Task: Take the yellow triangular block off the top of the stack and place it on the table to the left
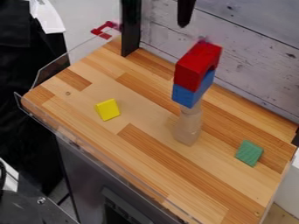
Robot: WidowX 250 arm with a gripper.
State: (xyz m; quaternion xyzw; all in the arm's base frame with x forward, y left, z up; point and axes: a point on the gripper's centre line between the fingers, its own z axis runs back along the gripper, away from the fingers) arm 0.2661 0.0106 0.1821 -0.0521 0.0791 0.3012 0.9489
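The red block [189,70] is on top of a tall stack, below the jaws of the gripper [185,22]. There is a gap between the jaws and the red block, so they do not touch it. The gripper is black and hangs down from the top edge. I cannot tell if its jaws are spread or pressed together.

The red block has a round cut in 1 side. Right under it is 1 blue block [188,94]. Both of them lean a bit in the view. The blue block sits on a tan stand [187,131], lower down under the jaws. I cannot tell how many parts the tan stand has.

Farther from the jaws, down and to the left, 1 yellow block [108,109] lies on the wood table [88,100]. Down and to the right of the jaws, 1 green block [250,153] lies on the table too. Both are well apart from the stack.

To the left of the jaws is 1 black post [131,26]. Past it, farther left, is 1 red clip [104,30]. Behind the jaws is a gray wall [251,43] made of boards.
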